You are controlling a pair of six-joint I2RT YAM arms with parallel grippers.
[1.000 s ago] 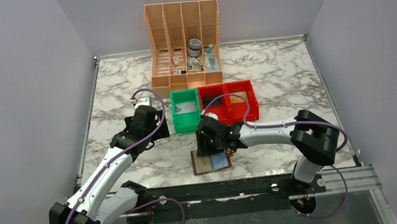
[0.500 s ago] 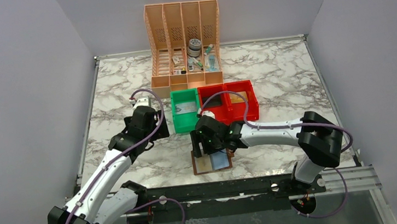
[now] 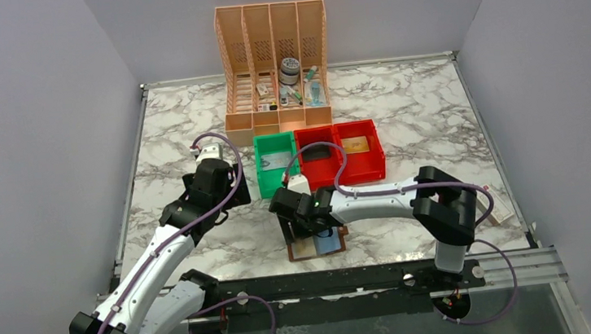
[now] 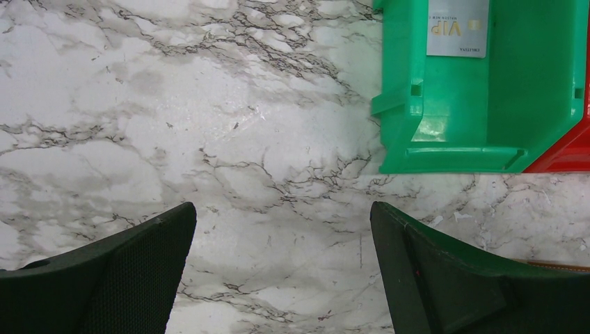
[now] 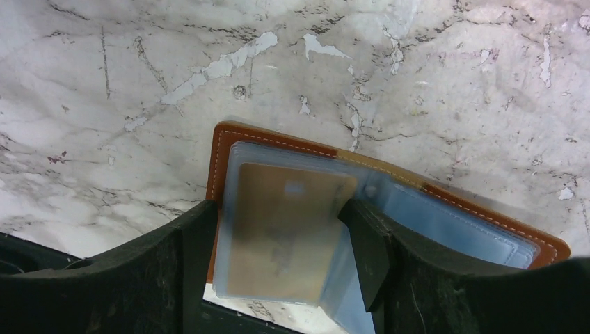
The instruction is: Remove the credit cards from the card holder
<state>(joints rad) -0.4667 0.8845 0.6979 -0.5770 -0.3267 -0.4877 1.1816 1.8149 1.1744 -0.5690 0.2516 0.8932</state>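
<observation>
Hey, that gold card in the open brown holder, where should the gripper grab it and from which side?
Probably its two side edges, coming straight down: the gold card lies flat in a clear sleeve of the open card holder, so only edges can be pinched. The right gripper hangs over it, jaws open either side. Where the sleeve opens is unclear.

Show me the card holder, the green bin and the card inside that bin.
card holder (image 5: 264, 137): right wrist view, on its brown stitched edge.
green bin (image 4: 501, 104): left wrist view, on its bare floor.
grey card (image 4: 456, 28): left wrist view, on its printed face.
</observation>
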